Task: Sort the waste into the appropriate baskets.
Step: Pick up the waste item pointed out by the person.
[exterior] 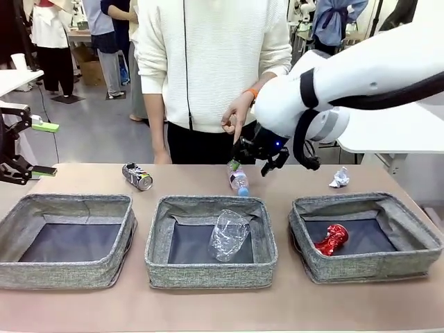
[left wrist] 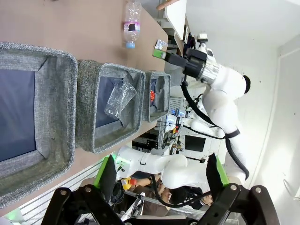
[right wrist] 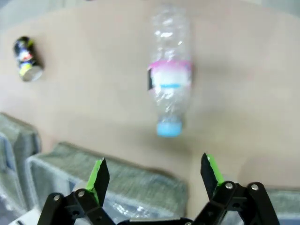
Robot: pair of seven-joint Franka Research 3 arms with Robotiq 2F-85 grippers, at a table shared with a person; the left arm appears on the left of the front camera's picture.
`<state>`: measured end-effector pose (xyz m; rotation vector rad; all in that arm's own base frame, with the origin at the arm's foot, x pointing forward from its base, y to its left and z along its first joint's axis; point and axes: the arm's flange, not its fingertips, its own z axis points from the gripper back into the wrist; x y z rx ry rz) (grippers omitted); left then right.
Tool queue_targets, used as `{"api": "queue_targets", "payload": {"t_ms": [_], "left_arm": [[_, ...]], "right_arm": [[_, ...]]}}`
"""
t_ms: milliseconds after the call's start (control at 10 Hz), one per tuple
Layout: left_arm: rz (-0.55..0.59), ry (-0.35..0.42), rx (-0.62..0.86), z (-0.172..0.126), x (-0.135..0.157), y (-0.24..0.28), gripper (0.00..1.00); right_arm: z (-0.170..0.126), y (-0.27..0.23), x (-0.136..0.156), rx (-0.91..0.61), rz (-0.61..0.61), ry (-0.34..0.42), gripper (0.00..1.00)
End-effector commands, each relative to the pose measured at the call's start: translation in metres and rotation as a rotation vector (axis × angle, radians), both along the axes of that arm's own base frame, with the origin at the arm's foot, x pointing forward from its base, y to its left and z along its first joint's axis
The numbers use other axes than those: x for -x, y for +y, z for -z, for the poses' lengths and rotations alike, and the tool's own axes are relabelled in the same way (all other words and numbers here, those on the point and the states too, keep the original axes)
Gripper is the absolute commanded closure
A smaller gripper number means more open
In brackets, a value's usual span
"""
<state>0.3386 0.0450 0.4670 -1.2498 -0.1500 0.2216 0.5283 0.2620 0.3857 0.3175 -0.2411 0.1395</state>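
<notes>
The right gripper (exterior: 251, 164), its green-padded jaws spread wide and holding nothing, hangs over the far side of the table (exterior: 83, 177) just above a small clear blue-capped bottle (exterior: 238, 180). In the right wrist view, the bottle (right wrist: 171, 79) lies on its side beyond the parted fingers of that gripper (right wrist: 153, 161), cap toward the camera, with a pink-and-white label around its middle. A person in a white sweater stands at the far edge, 1 hand (exterior: 236, 114) pointing a finger down toward the bottle.

3 grey woven baskets sit in a row on the near side. The left basket (exterior: 69, 201) holds nothing visible. A crumpled clear plastic cup (exterior: 229, 234) lies toward the right side of the middle basket (exterior: 208, 202). A crushed red can (exterior: 331, 239) lies in the right basket (exterior: 361, 201).

A dark printed can (exterior: 137, 176) rests on its side on the table behind the left basket, well apart from the bottle. A crumpled white paper ball (exterior: 339, 177) sits on the table behind the right basket.

The left gripper (exterior: 43, 148) is held off the table's left end, jaws wide apart and empty.
</notes>
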Motion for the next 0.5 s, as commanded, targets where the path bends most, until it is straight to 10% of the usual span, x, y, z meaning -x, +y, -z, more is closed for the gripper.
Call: {"api": "queue_targets", "payload": {"t_ms": [0,400], "left_arm": [[0.017,-0.014,-0.006,0.0,0.002,0.003,0.0],[0.017,-0.014,-0.006,0.0,0.002,0.003,0.0]], "right_arm": [[0.011,0.024,-0.033,0.037,0.024,-0.063,0.0],[0.06,0.039,-0.056,0.087,0.095,-0.145,0.0]]}}
